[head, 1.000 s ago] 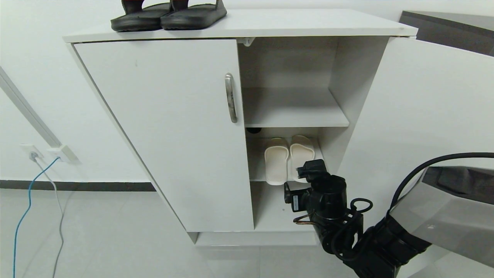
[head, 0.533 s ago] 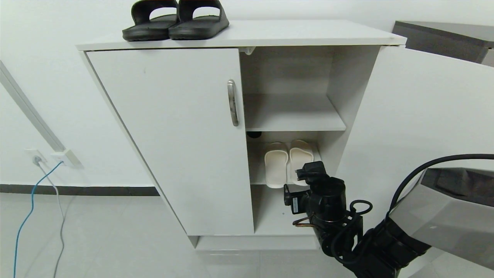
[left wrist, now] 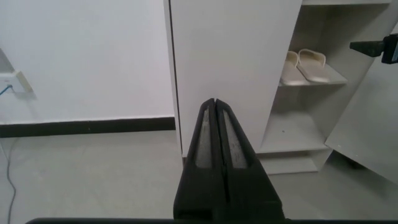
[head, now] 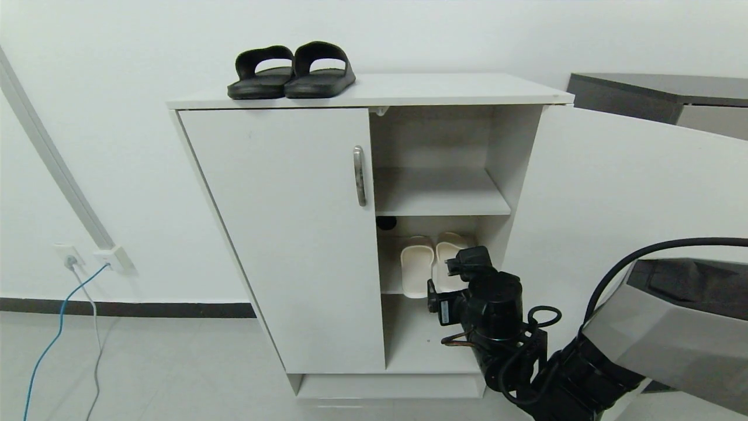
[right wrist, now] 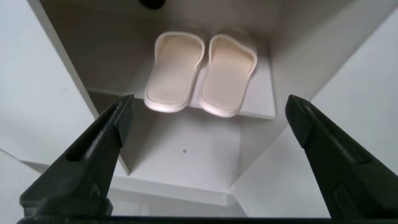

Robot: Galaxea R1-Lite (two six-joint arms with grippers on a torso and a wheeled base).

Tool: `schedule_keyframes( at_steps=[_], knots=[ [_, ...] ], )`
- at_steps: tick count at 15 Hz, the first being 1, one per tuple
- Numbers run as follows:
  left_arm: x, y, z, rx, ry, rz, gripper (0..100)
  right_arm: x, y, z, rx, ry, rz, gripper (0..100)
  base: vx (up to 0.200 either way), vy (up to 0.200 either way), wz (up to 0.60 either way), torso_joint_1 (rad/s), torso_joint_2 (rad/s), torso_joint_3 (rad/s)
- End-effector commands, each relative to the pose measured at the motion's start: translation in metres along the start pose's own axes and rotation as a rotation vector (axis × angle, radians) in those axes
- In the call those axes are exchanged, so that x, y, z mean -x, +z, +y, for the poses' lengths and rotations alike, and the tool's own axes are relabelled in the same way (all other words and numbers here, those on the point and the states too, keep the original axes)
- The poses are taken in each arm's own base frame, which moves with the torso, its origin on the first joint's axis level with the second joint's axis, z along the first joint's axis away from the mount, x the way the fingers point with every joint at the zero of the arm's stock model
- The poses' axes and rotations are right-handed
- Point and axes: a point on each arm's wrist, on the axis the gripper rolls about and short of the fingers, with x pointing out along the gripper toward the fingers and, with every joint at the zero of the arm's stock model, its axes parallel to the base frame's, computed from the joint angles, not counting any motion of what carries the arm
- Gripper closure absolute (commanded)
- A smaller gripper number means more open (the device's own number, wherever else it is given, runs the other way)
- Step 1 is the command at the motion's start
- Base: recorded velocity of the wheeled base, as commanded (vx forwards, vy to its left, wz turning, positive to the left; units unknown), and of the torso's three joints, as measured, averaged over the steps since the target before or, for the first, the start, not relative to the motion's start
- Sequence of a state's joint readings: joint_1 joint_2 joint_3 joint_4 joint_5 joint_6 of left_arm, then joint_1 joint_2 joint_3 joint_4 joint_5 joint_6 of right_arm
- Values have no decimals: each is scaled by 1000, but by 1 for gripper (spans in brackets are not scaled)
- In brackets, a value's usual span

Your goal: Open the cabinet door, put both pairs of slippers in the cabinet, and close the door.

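A white wall and pale tiled floor frame a white cabinet (head: 456,88), its right door (head: 613,199) swung open and its left door (head: 280,234) closed. The black slippers (head: 292,73) sit side by side on the cabinet top, at 11 o'clock in the head view. They look light, rubbery and slightly flexible, so pinching both straps together seems the surest hold. They are matte open-toed slides with broad bands. The cream slippers (head: 418,269) lie on the middle shelf, at 5 o'clock from the door handle (head: 359,175). The right gripper (right wrist: 209,106) hangs before them, spread wide and empty. The left gripper (left wrist: 215,102) is pressed closed on nothing.
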State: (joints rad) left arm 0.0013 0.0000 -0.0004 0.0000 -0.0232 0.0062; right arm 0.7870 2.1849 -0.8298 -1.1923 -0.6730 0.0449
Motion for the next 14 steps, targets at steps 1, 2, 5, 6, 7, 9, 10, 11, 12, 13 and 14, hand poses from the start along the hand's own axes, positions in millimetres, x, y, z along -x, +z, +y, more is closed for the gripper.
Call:
schedule_keyframes(
  at_steps=[1,2,5,6,7,9,10,11,12,13,14],
  knots=[
    [0,0,0,0,0,0,100,0,-3,1,6,-9,7,0,0,0,0,2,2,193],
    [0,0,0,2,0,0,100,-1,-3,1,5,-18,5,0,0,0,0,2,-22,149],
    [0,0,0,2,0,-1,100,-1,-3,1,5,-21,5,0,0,0,0,3,10,63],
    [0,0,0,2,0,-1,100,-1,-3,1,5,-19,5,0,0,0,0,12,7,51],
    [0,0,0,2,0,-1,100,0,-3,0,6,-19,6,0,0,0,0,0,0,0],
    [0,0,0,2,0,-1,100,0,-3,0,6,-19,6,0,0,0,0,0,0,0],
    [0,0,0,2,0,-1,100,0,-3,0,6,-19,6,0,0,200,0,2,2,2],
    [0,0,0,3,0,0,100,0,-3,0,6,-21,6,0,0,200,0,-2,2,7],
    [0,0,0,2,0,-1,100,0,-3,0,6,-21,6,0,0,200,0,2,2,2],
    [0,0,0,3,0,0,100,0,-4,0,8,-21,8,0,0,200,0,2,2,2],
    [0,0,0,2,0,-1,100,0,-4,0,5,-21,5,0,0,200,0,-2,12,7]
  ],
)
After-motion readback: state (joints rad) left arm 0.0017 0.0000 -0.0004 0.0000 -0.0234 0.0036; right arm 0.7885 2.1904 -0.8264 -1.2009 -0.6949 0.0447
